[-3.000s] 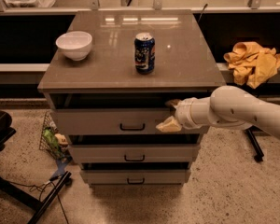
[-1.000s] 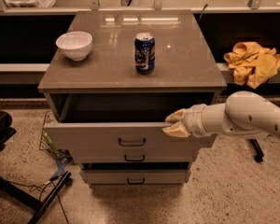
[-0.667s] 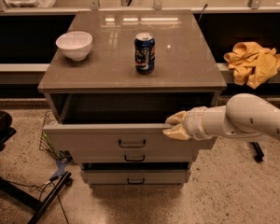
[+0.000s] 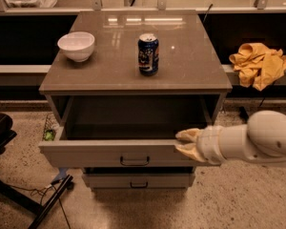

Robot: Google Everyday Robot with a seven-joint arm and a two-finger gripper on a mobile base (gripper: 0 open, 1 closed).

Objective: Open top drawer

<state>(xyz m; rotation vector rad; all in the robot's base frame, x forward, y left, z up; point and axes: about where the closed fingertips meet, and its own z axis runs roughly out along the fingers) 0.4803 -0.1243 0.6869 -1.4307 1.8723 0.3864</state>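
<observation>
Grey-beige top drawer (image 4: 100,152) stands well out from the table (image 4: 195,68), its flat front facing the camera and its deep, shadowed interior open to view. A small dark bar handle (image 4: 134,161) sits at the middle of the front. The claw (image 4: 179,142) is at the right part of the drawer front's upper edge, reaching in from the right on a thick white arm (image 4: 257,140). Its two pale yellow fingers (image 4: 188,134) lie one just behind that edge and one against the front face, so the claw appears to be closed narrowly on the panel, though the contact itself is hard to make out. Below the open drawer, a shorter-fronted drawer (image 4: 138,180) is closed. On the table, a white bowl (image 4: 76,46) stands near the left edge and a blue drinks can (image 4: 148,54) stands upright near the middle, well apart from it. A crumpled yellow cloth (image 4: 258,64) lies on the ledge to the right.
</observation>
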